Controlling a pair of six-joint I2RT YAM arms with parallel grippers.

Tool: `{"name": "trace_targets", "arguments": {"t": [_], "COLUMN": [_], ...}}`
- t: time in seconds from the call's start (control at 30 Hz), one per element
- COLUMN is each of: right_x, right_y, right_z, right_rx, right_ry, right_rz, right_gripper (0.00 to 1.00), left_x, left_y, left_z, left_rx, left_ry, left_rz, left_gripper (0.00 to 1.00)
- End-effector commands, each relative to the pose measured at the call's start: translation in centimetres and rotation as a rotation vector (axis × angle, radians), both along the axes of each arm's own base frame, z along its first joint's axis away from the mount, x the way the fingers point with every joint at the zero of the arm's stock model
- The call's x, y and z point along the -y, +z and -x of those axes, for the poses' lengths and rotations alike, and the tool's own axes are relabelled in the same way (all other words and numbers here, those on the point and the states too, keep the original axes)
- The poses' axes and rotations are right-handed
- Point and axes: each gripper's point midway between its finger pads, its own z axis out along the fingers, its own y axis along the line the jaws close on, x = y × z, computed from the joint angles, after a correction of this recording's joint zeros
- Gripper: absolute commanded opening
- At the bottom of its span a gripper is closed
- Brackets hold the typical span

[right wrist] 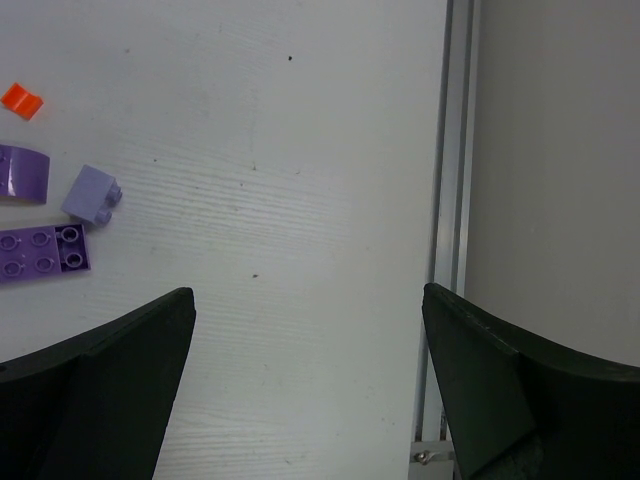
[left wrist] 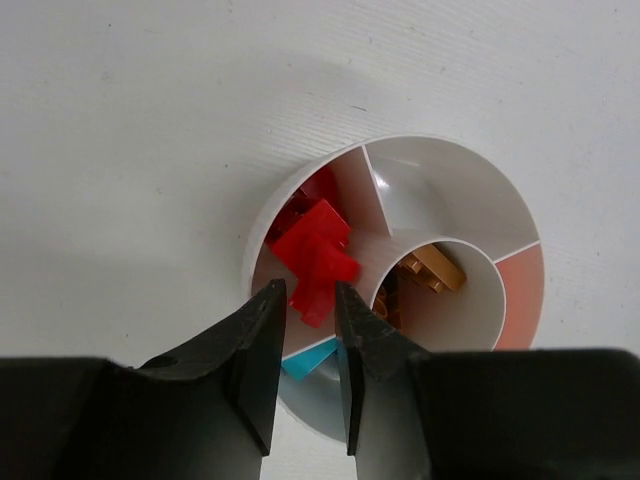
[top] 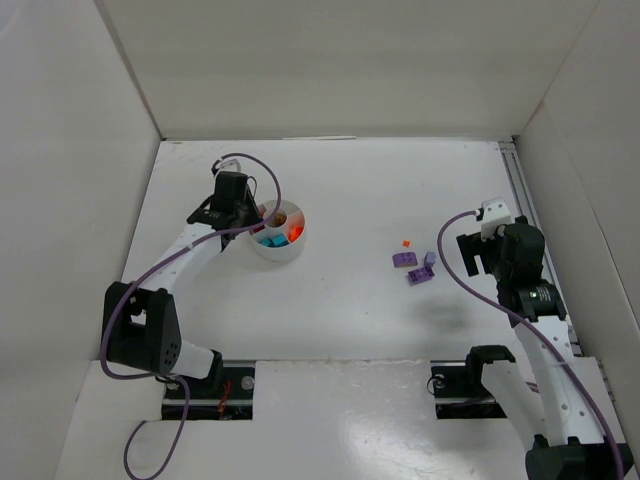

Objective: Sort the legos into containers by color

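Two black fingers of my left gripper [left wrist: 307, 290] stand only a narrow slot apart, tips pointing down into the dish [left wrist: 450, 150]. A red brick [left wrist: 318, 258] lies just past them, its near corner reaching into the mouth of that slot. Whether the fingers actually touch it I cannot tell from the wrist view. The brick rests on other red pieces in the wedge on the left side of the dish. A teal brick [left wrist: 305, 362] shows in the neighbouring wedge, close under my fingertips, and brown pieces [left wrist: 432, 270] sit in the round central hub. From above, the dish [top: 284, 256] stands on the left half of the table [top: 360, 180], with my left arm bent over its left rim.

My right gripper [right wrist: 308, 295] is spread wide and holds nothing, hanging over bare table beside the metal rail [right wrist: 455, 200] at the right edge. Left of it, well apart from the dish, lie the unsorted legos: a small orange piece [right wrist: 22, 100], a curved purple brick [right wrist: 20, 175], a small lavender brick [right wrist: 92, 195], and a flat purple plate [right wrist: 45, 250], studs up. The lavender brick sits just beside the plate.
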Motion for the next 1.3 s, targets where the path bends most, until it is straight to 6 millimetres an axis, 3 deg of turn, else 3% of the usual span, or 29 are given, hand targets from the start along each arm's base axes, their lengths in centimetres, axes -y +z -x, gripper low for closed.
{"name": "trace_targets", "arguments": {"t": [0.0, 0.2, 0.27, 0.37, 0.4, 0.57, 0.67, 0.7, 0.73, 0.8, 0.83, 0.9, 1.07, 1.17, 1.23, 1.27], "right_x": [0.3, 0.2, 0.0, -0.8, -1.0, -3.2, -4.6, -4.9, -5.3, -6.0, -6.6, -6.8, -10.1, -10.5, -10.4, -10.3], "right_y": [1.6, 1.4, 1.4, 1.3, 0.9, -0.9, -3.2, -3.0, -4.3, -4.6, -5.7, -6.5, -7.2, -8.7, -10.1, -9.8], "right_z": [-0.4, -0.6, -0.6, -1.0, -1.2, -2.6, -3.4, -4.2, -4.3, -5.3, -5.5, -5.8, -7.3, -7.7, -7.6, -8.0], "right_rx": [0.053, 0.044, 0.042, 0.04, 0.03, -0.006, -0.032, -0.002, -0.027, -0.002, -0.029, -0.048, -0.095, -0.133, -0.16, -0.139], "right_ry": [-0.019, -0.01, 0.002, 0.057, 0.079, 0.193, 0.21, 0.209, 0.191, 0.184, 0.167, 0.134, 0.144, 0.1, 0.056, 0.043], "right_rz": [0.002, -0.002, 0.001, -0.003, 0.005, -0.048, -0.149, -0.175, -0.229, -0.289, -0.335, -0.343, -0.335, -0.335, -0.364, -0.371], "right_gripper": [1.0, 1.0, 1.0, 1.0, 1.0, 1.0, 1.0, 1.0, 0.98, 0.97, 0.97, 0.97, 0.97, 0.95, 0.88, 0.86], "left_x": [0.0, -0.4, -0.3, -0.4, -0.3, 0.9, 1.5, 1.3, 1.4, 1.3, 1.6, 1.8, 2.1, 1.8, 1.7, 1.7], "left_y": [2.5, 4.2, 4.8, 6.2, 6.9, 8.6, 9.7, 9.5, 9.6, 9.6, 9.3, 8.7, 7.6, 7.1, 6.3, 6.3], "left_z": [-0.4, 0.0, 0.1, 0.4, 0.8, 2.6, 3.8, 4.1, 4.4, 5.2, 5.6, 6.3, 7.3, 7.4, 7.8, 7.8], "left_rx": [0.058, 0.1, 0.115, 0.153, 0.17, 0.247, 0.295, 0.294, 0.301, 0.313, 0.31, 0.309, 0.307, 0.299, 0.288, 0.288], "left_ry": [0.003, 0.003, 0.01, 0.016, 0.014, 0.015, -0.002, 0.023, 0.028, 0.031, 0.026, 0.017, 0.004, 0.027, 0.027, 0.027], "left_rz": [0.01, 0.007, 0.019, 0.036, 0.054, 0.111, 0.134, 0.149, 0.154, 0.161, 0.17, 0.188, 0.207, 0.215, 0.21, 0.21], "left_gripper": [0.23, 0.29, 0.37, 0.65, 1.0, 1.0, 1.0, 1.0, 1.0, 1.0, 1.0, 1.0, 1.0, 1.0, 1.0, 1.0]}}
